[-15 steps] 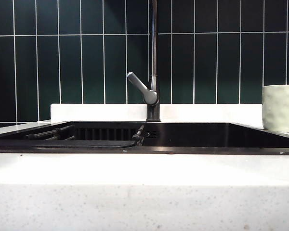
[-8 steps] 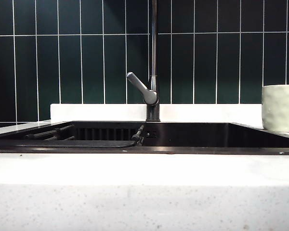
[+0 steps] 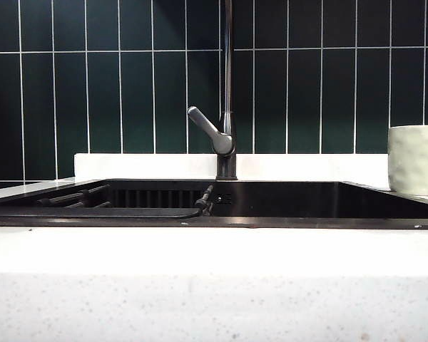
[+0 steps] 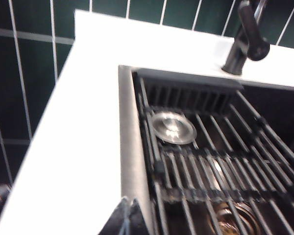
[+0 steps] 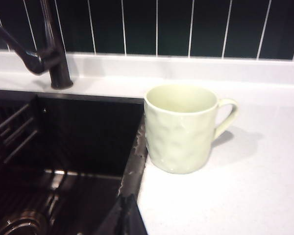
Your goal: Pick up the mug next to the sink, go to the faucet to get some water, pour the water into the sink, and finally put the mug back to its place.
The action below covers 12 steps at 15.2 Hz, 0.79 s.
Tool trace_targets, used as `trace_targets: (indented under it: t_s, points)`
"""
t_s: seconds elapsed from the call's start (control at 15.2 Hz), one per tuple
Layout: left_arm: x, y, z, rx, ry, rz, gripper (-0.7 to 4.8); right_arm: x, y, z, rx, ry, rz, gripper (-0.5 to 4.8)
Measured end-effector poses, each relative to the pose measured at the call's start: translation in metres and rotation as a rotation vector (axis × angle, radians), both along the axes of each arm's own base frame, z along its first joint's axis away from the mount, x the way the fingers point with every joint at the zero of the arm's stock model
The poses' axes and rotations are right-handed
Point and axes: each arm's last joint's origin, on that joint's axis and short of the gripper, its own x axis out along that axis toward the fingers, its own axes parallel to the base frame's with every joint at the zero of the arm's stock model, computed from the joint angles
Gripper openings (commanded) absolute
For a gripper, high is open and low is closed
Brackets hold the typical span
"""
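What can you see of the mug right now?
The mug is pale cream, ceramic-looking, with a dimpled surface, wide cylindrical body and a loop handle turned away from the sink. It stands upright on the white countertop, hard by the sink's rim; it looks empty. Nothing grips it: the right gripper is shut, short of it. The exterior view shows it at the right edge.

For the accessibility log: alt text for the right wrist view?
A cream mug stands upright on the white countertop beside the black sink, handle away from the basin. The shut right gripper is short of it; the faucet rises behind.
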Motion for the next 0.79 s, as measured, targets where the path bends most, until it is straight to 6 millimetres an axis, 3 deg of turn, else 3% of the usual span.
trace_targets:
  t_s: [0.26,0.79]
  points:
    - [0.0,0.0,0.002,0.06,-0.028,-0.004,-0.05,0.007,0.001,-0.03,-0.07,0.051,-0.012,-0.06]
    - [0.0,0.0,-0.002,0.093,0.001,-0.007,-0.04,0.007,-0.001,-0.03,-0.106,0.054,-0.053,-0.05]
